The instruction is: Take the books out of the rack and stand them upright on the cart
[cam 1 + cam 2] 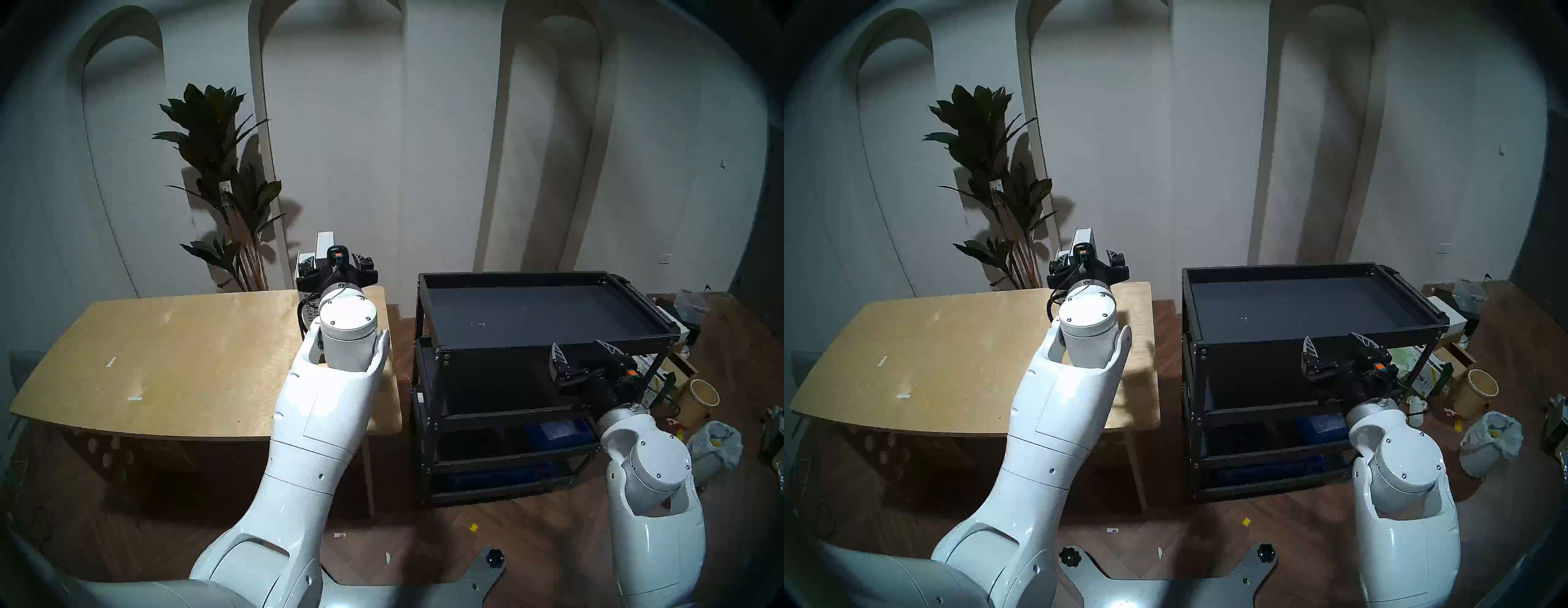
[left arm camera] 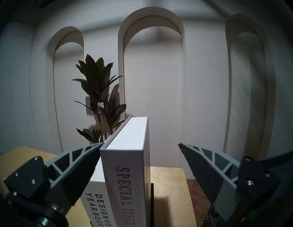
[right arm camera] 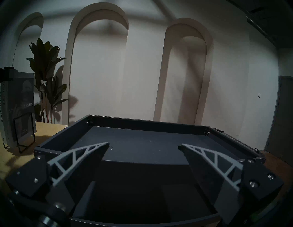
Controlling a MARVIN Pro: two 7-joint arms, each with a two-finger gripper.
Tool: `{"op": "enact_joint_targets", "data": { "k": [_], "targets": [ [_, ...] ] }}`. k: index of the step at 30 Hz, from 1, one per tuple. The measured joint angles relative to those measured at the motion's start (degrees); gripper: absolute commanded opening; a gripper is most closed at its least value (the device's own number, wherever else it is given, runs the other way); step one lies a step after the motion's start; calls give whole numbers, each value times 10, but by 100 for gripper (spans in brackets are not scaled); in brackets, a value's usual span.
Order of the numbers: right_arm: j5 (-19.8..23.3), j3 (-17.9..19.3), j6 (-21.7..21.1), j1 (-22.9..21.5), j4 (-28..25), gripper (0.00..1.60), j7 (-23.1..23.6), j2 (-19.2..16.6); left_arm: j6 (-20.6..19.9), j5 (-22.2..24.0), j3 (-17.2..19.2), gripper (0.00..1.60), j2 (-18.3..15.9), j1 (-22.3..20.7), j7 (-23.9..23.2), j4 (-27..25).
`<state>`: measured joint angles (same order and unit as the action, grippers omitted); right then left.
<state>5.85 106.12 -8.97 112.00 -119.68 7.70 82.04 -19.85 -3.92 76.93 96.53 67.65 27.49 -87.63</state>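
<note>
Two white-grey books stand in the black wire rack (image 2: 152, 204) at the far right corner of the wooden table (image 1: 191, 339). The taller book (image 2: 126, 174) reads "SPECIAL ISSUE". The shorter book (image 2: 95, 198) reads "DESIGN HOTELS YEARBOOK". My left gripper (image 2: 140, 144) is open and straddles the top of the taller book. One finger is close against its left cover, and the other stands well clear on the right. In the head view the left gripper (image 1: 335, 265) hides most of both books. My right gripper (image 1: 583, 348) is open and empty at the near edge of the black cart's (image 1: 509, 275) top tray. The right wrist view shows the rack (image 3: 23, 131) from the side.
A tall dark plant (image 1: 220, 170) stands behind the table by the arched wall. A blue box (image 1: 555, 429) lies on a lower cart shelf. A bucket (image 1: 702, 395), a white bag (image 1: 715, 441) and other clutter sit on the floor right of the cart.
</note>
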Motion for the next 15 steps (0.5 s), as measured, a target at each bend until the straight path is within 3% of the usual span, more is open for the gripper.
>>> {"op": "enact_joint_targets", "data": {
  "k": [15],
  "targets": [
    [2,9,5,18,-10,160,-16,8,19,3,30,160,-1,-33,-10,67]
  ]
}}
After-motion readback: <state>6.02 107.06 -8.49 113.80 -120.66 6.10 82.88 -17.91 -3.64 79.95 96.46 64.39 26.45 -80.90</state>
